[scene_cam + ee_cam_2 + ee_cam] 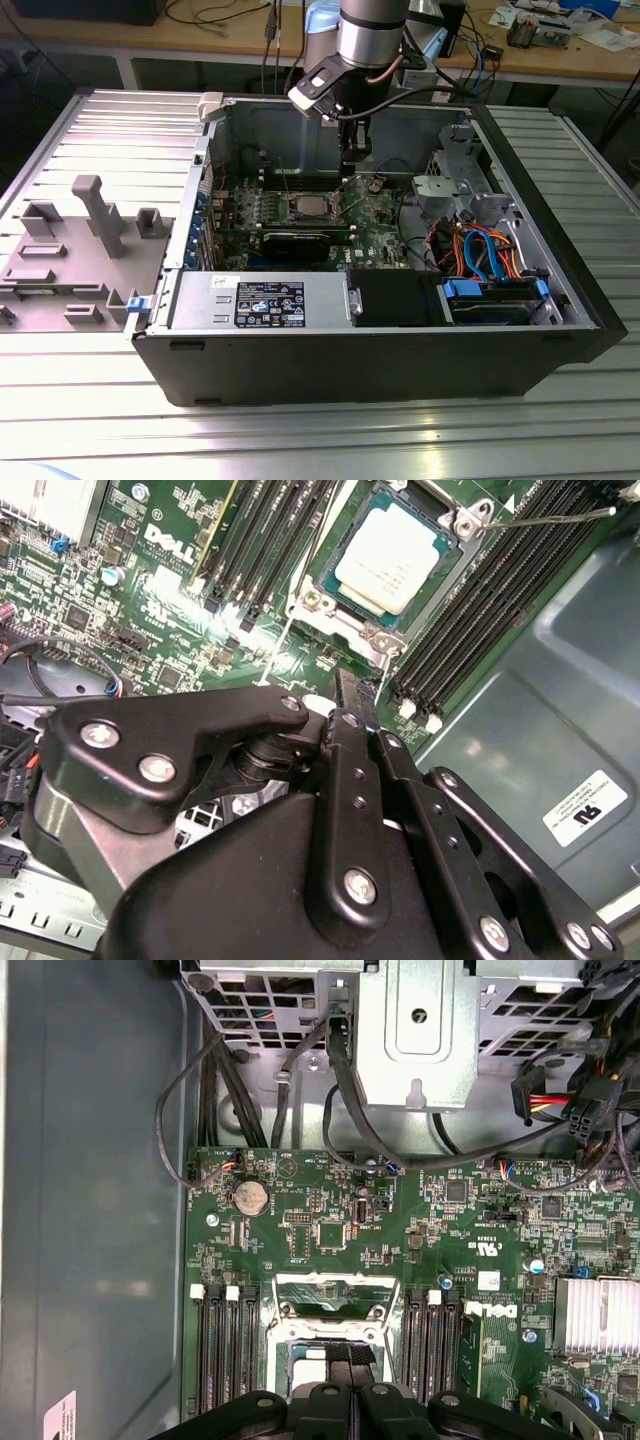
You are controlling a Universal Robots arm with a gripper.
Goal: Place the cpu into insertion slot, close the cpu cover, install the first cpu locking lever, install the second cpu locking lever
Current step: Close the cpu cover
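Jaws are pressed together with nothing between them; in both wrist views the gripper (355, 683) (350, 1360) tapers to one closed black tip. Just beyond that tip in the second wrist view, the cpu (393, 555) lies flat in the insertion slot (318, 598), silver top up. Black memory slots (480, 600) run along both sides of the socket. One thin wire locking lever (545, 516) juts out past the socket corner farthest from the tip. In the first wrist view the cpu cover (330, 1280) shows as a silver frame at the socket edge just past the tip; its tilt cannot be determined. In the exterior view the gripper (356, 150) hangs inside the open computer case (400, 360). The cpu (305, 207) sits below the tip, toward the exterior view's left.
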